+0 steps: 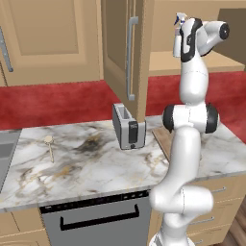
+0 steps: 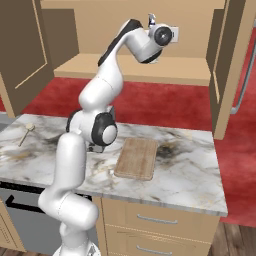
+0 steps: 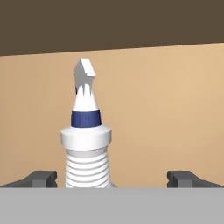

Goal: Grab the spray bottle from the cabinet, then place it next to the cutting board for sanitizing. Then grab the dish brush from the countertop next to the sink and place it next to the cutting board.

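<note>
Hand view: spray bottle (image 3: 86, 148) upright on the cabinet (image 3: 175, 109) shelf, at 11 o'clock from the spread, empty claw (image 3: 114, 178); off-centre toward the left fingertip (image 3: 41, 178), which could knock it over when closing

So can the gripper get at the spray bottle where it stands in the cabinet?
Probably yes. The cabinet door is swung open, and in the hand view the spray bottle stands upright straight ahead of the gripper, jaws wide apart, though nearer the left one. Nothing visible blocks it.
</note>
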Robot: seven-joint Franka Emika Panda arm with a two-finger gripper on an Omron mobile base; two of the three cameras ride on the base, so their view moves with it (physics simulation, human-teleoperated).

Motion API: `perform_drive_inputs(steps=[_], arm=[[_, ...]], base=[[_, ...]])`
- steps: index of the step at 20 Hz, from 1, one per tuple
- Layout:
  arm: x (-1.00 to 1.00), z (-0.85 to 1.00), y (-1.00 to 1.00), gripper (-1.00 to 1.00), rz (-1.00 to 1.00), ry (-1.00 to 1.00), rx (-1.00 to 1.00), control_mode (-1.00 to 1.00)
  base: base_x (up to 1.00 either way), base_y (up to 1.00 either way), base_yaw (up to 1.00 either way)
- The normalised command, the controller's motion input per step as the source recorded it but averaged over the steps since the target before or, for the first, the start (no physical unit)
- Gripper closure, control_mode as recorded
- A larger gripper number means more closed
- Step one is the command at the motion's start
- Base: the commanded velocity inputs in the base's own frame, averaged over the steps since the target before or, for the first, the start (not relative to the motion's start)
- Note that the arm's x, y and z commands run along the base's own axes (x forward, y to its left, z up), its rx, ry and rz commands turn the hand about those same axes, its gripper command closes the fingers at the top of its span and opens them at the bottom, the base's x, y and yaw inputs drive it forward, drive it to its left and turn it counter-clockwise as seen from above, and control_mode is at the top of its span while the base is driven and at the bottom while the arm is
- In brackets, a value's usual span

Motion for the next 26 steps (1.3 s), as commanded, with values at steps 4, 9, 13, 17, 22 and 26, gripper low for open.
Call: perform_drive_inputs(steps=[4, 9, 13, 17, 22, 26], arm=[[0.09, 0.0, 0.04, -1.0, 0.0, 0.0, -0.02, -1.0], [0.02, 0.0, 0.14, -1.0, 0.0, 0.0, -0.04, -1.0], [0.01, 0.0, 0.21, -1.0, 0.0, 0.0, -0.05, -1.0], [0.0, 0.0, 0.27, -1.0, 0.0, 0.0, -0.05, -1.0], [0.05, 0.0, 0.14, 1.0, 0.0, 0.0, -0.03, -1.0], [0.15, 0.0, 0.07, 1.0, 0.0, 0.03, -0.01, -1.0]], base=[[0.0, 0.0, 0.0], [0.0, 0.0, 0.0], [0.0, 0.0, 0.0], [0.0, 0.0, 0.0], [0.0, 0.0, 0.0], [0.0, 0.0, 0.0]])
